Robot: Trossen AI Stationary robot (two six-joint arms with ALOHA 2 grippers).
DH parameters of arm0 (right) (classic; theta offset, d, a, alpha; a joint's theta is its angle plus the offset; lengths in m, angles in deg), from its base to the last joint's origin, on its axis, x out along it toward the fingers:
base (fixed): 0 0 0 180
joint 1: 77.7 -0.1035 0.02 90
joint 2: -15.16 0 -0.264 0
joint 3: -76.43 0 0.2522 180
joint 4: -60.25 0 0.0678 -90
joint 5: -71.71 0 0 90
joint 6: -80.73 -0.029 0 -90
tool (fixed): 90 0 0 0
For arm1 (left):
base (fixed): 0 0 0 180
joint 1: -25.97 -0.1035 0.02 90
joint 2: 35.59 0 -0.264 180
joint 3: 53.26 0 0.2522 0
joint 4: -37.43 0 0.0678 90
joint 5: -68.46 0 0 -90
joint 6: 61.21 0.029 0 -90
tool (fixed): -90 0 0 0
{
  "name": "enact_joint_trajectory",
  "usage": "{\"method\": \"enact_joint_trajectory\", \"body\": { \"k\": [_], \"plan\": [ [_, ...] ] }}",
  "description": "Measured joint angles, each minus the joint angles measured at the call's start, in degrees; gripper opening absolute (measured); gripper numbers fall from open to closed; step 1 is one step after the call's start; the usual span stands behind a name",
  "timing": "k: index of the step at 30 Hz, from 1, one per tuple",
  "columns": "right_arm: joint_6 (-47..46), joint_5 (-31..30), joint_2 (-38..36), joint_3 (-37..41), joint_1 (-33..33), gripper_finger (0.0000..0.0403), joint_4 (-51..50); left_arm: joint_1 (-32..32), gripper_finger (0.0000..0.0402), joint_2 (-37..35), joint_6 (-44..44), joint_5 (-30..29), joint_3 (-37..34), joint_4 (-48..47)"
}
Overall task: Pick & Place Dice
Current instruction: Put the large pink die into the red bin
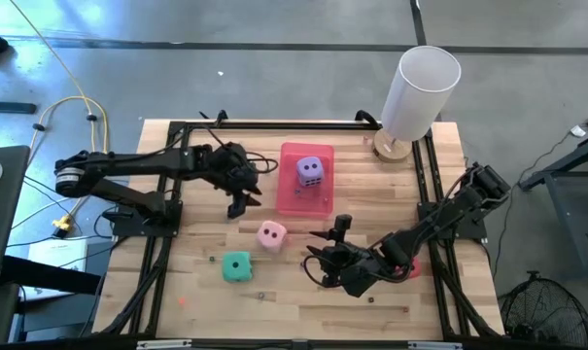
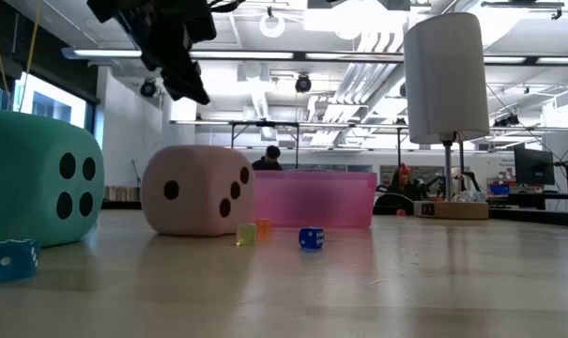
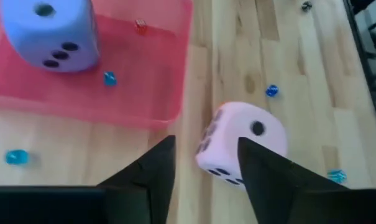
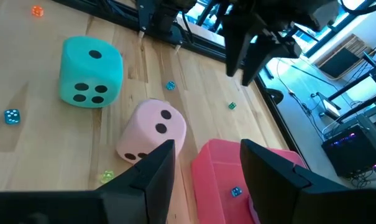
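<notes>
1. The left gripper is held above the table. Its fingers are seen apart, with nothing between them.
2. The teal die rests on the table, ahead of the right gripper and farther from it than the pink die. It is kept clear of both grippers.
3. The pink die rests on the table between the two grippers. It is seen just beyond and below the left fingertips, and is not touched by them.
4. The tray is located just beside the left gripper. The purple die is seated inside the tray.
5. Small dice in blue, orange and yellow are scattered on the table around the pink die and in the tray.
6. The right gripper is positioned well above the table, near the pink die and pointed toward it. Its fingers are spread, and nothing is held.
7. The red die is located behind the right gripper, beside the right arm, and is partly hidden by it.
8. A white cylinder stands at the far corner, well apart from both grippers.
</notes>
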State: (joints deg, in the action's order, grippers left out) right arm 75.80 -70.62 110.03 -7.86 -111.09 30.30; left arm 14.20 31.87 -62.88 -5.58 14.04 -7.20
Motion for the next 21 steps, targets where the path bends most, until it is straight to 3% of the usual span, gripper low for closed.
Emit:
{"method": "enact_joint_trajectory", "body": {
  "k": [4,8,14,21],
  "plan": [
    [0.0,0.0,0.0,0.0,0.0,0.0174,-0.08,1.25,0.0154,0.0,-2.3,0.72,0.02,0.47],
    [0.0,0.0,0.0,0.0,0.02,0.0174,-0.1,2.75,0.0182,-0.02,0.22,0.37,0.02,0.89],
    [0.07,0.0,0.0,0.0,0.02,0.0174,-0.12,5.27,0.0277,-0.04,4.27,-0.3,0.02,1.22],
    [0.22,0.02,0.0,0.0,0.04,0.0174,-0.82,10.47,0.0392,2.33,5.32,-9.99,0.04,2.51]
  ]
}}
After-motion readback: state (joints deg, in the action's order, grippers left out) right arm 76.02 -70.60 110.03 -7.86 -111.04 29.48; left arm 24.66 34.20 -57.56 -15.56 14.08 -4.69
